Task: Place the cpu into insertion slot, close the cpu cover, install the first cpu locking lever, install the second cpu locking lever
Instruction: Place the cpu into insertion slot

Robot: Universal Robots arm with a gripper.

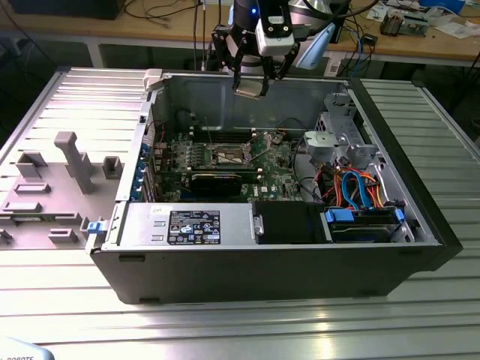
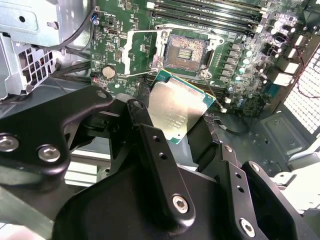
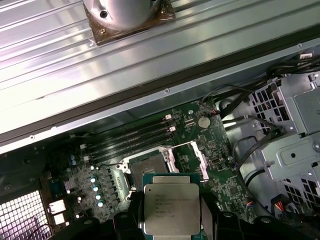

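My gripper (image 1: 251,81) hangs high over the open computer case, near its back wall, shut on the cpu (image 1: 250,88). Both wrist views show the silver-topped cpu (image 2: 177,111) (image 3: 171,207) held flat between the black fingers (image 2: 150,145), well above the green board. The insertion slot (image 2: 186,51) (image 3: 147,167) lies uncovered below it, its dark centre showing, and appears in the exterior view as a small square (image 1: 231,156) mid-board. The cpu cover (image 2: 141,50) (image 3: 189,156) stands flipped open beside the slot.
A black card (image 1: 216,182) lies just in front of the slot. Memory slots (image 2: 210,12) run behind it. A metal drive cage (image 1: 337,139) and orange and blue cables (image 1: 360,187) fill the exterior view's right. A grey fixture (image 1: 67,165) sits outside the case.
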